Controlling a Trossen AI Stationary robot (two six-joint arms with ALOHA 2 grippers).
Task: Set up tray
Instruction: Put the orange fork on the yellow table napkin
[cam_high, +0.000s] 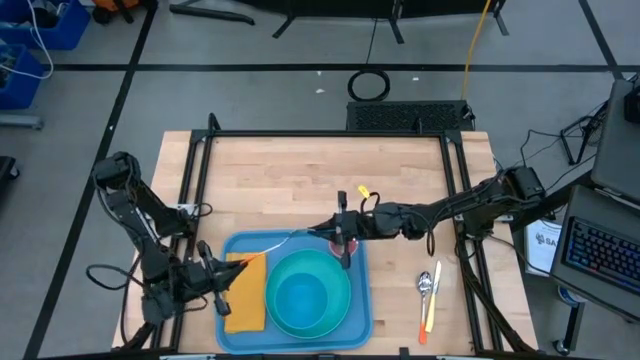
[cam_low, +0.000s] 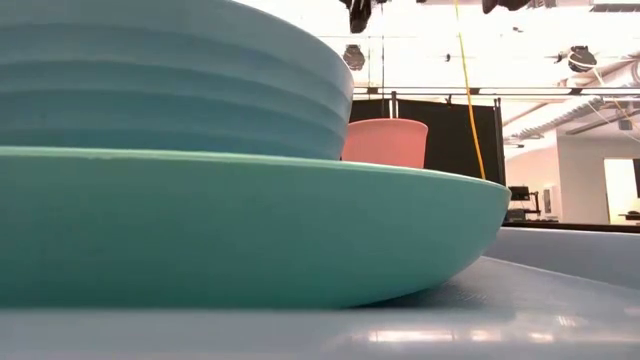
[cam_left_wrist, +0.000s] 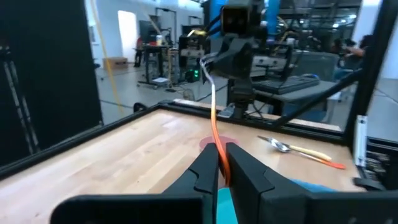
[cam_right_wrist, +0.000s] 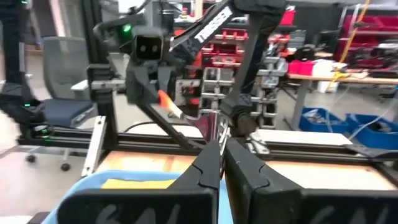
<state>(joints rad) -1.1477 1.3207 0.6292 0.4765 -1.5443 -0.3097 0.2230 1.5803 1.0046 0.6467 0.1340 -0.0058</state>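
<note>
A thin long utensil (cam_high: 285, 240), orange at one end and pale at the other, hangs in the air between my two grippers, above the far part of the blue tray (cam_high: 240, 245). My left gripper (cam_high: 234, 266) is shut on its orange end and my right gripper (cam_high: 322, 229) on its pale end. A teal plate (cam_high: 340, 310) lies on the tray and carries a teal bowl (cam_high: 300, 295). A yellow-orange napkin (cam_high: 247, 300) lies on the tray's left part. A pink cup (cam_low: 385, 142) stands at the tray's far right corner, under my right gripper. My left gripper pinches the utensil's orange end (cam_left_wrist: 217, 146) between its two fingers. The fingers lie level, come from the table's left and near side, and run along the utensil. My right gripper pinches the pale end (cam_left_wrist: 207, 62) between its two fingers, level, from the table's right. The utensil spans both holds, clear of the tray.
A spoon (cam_high: 425, 283) and a yellow-handled knife lie on the wooden table (cam_high: 320, 180) to the right of the tray. Black frame rails (cam_high: 330, 133) run round the table top.
</note>
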